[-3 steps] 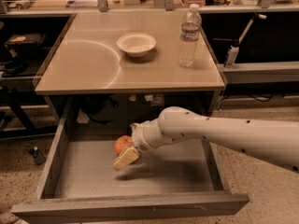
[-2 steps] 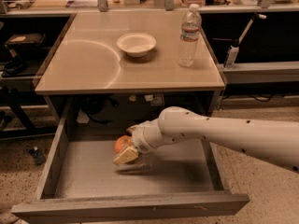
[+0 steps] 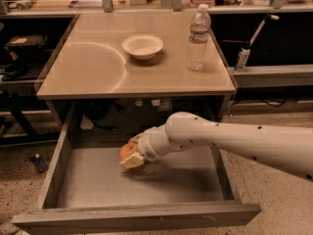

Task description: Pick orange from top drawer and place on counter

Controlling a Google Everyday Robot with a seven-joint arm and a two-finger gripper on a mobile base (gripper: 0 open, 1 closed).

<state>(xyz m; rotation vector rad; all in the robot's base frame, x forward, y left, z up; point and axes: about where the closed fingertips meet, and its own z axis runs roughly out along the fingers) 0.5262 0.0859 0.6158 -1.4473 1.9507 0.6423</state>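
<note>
Orange is seen clamped in the gripper, low inside the open top drawer, near its floor. Grasp is judged done. Lift-out and placement on the counter, beside the bowl, are not yet done.

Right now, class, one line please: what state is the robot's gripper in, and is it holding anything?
Gripper: closed on the orange, down inside the open top drawer.
</note>
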